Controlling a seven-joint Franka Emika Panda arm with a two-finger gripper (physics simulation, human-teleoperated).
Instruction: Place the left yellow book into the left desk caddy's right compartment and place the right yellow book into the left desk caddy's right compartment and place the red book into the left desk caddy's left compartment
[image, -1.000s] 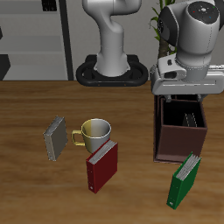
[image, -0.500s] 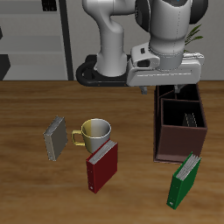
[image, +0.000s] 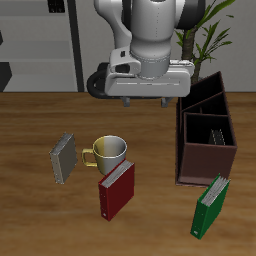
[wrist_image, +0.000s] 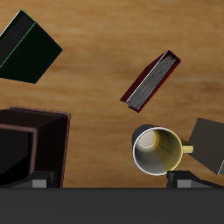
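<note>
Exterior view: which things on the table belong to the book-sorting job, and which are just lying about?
Job:
- grey striped book
- red book
- dark caddy, with something thin standing in one section
- gripper, above the table

Lying about:
- mug
- green book

- The arm (image: 150, 30) was glossy white, built of thick rounded segments with grey joints.
- Its base (image: 108, 80) was a round black plate.
- The wrist ended in a wide pale-grey block (image: 147, 80) with small dark fittings underneath.
- In the wrist view, the claw's (wrist_image: 109, 180) dark grey finger parts showed above a black body edge.
</note>
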